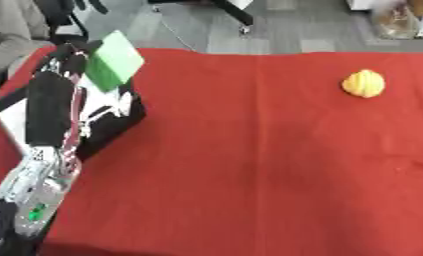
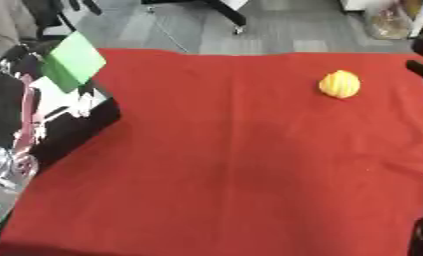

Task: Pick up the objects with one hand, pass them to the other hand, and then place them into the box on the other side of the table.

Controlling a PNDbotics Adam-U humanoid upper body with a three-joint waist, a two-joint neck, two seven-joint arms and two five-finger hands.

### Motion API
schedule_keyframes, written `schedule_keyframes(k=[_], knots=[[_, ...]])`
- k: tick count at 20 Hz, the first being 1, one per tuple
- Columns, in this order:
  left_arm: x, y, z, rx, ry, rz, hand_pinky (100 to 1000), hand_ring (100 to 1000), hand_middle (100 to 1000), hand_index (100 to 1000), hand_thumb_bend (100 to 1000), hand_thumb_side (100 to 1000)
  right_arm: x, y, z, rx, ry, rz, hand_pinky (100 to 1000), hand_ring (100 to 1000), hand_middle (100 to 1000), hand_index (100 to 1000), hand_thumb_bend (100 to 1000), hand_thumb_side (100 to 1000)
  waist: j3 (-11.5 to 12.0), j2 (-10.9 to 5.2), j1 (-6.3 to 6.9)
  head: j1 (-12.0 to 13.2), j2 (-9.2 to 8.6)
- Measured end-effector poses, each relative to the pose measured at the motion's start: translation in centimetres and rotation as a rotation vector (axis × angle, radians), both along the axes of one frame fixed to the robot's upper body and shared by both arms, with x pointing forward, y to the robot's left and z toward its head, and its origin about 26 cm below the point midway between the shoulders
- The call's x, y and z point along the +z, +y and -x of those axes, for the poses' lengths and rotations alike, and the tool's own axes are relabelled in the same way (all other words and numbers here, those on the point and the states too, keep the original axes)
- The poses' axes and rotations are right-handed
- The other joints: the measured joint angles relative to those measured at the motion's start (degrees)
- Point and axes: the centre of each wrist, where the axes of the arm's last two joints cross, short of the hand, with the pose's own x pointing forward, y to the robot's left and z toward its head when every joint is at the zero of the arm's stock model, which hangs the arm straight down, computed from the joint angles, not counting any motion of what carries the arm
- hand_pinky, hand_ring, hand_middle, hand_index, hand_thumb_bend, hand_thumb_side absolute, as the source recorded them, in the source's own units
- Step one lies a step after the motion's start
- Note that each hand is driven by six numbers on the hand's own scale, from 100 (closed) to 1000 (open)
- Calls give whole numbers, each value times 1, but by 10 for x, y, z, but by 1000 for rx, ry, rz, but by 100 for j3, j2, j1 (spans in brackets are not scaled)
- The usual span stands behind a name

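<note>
A green block (image 1: 115,60) hangs tilted over the black box (image 1: 120,125), which has a white inside and stands at the table's left edge. My left hand (image 1: 64,59) is at the block's left side with its fingers curled on it, and the arm reaches up from the lower left corner. A yellow ridged round object (image 1: 363,83) lies alone on the red cloth at the far right. A dark piece of my right hand (image 2: 421,67) shows at the right edge of the right eye view, just right of the yellow object and apart from it.
A red cloth (image 1: 249,165) covers the whole table. Beyond the far edge is grey floor with a black chair base (image 1: 236,15) and a clear bag (image 1: 394,20) at the top right. A dark part of my right arm (image 2: 422,235) sits in the lower right corner.
</note>
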Motion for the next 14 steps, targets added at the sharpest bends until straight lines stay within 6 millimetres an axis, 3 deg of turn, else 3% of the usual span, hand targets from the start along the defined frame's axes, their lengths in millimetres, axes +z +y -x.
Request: schedule_keyframes(k=[3,4,5,7,8,9,11,13,14], knots=[[-1,19,-3,115,139,17,704,650,637,700,100,173,0,-2,1,-4,-1,2,827,845,720,762,100,802,-28,0,38,-17,0],[-3,25,-5,142,190,24,736,692,681,749,100,251,0,-3,2,-5,-2,4,827,846,720,762,100,802,-42,0,42,-19,0],[-6,32,-8,166,254,34,779,747,746,833,187,374,-1,-3,2,-7,1,6,827,846,720,762,100,803,-54,0,43,-19,0],[-14,47,-16,213,406,60,815,790,805,906,269,453,-1,-4,3,-6,3,9,827,846,720,761,100,803,-80,0,43,-19,0],[-16,54,-21,236,476,74,832,811,831,930,397,603,-1,-4,3,-5,3,10,827,846,720,761,100,803,-85,0,43,-19,0],[-17,60,-25,259,537,87,848,839,874,954,581,790,-1,-4,3,-4,3,11,827,846,720,761,100,803,-90,0,43,-19,0],[-17,69,-29,295,620,105,854,861,915,978,709,903,-2,-5,3,-4,5,12,827,845,720,760,100,803,-98,0,43,-24,0],[-13,71,-30,315,645,106,855,863,919,980,713,911,-3,-5,4,-5,8,12,827,846,720,760,100,803,-98,0,43,-44,0],[-10,71,-29,321,646,102,857,881,951,993,741,966,-3,-5,4,-5,9,12,826,846,720,760,100,803,-96,0,43,-59,0]])
